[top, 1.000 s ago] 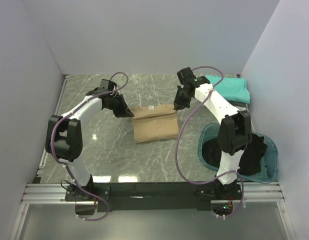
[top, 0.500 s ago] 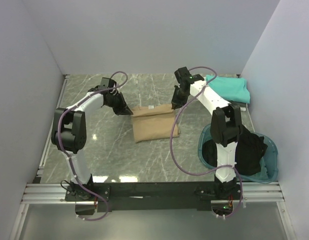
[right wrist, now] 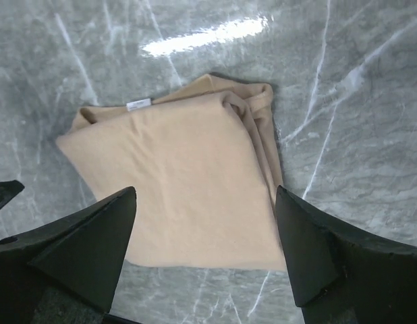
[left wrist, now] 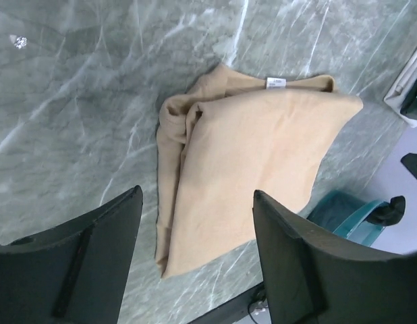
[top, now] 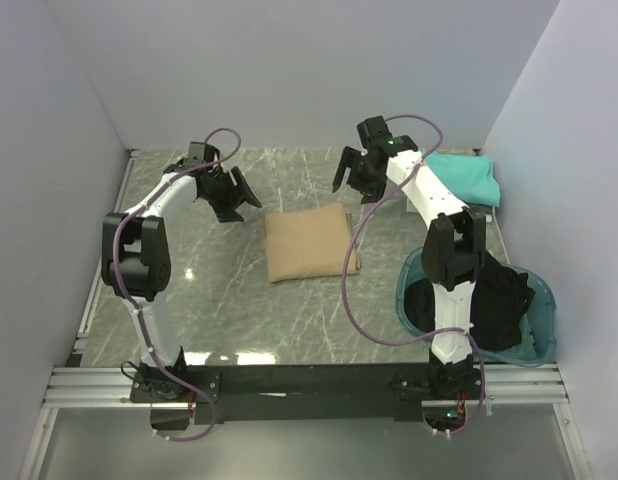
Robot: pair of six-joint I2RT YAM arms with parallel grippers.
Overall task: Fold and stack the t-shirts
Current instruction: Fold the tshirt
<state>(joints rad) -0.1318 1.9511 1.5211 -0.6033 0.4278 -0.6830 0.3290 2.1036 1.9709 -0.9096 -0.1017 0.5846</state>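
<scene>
Both jaws wide above tan t-shirt (top: 307,243)

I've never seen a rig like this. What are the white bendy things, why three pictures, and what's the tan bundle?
Those are two robot arms bolted to a table. One picture looks down from above; the other two come from cameras on the wrists, so the dark shapes are each arm's own fingers. The left gripper and right gripper are both open, holding nothing. Near them lies a folded tan t-shirt. A teal t-shirt lies at the far right, and a teal basin holds dark clothes.
</scene>
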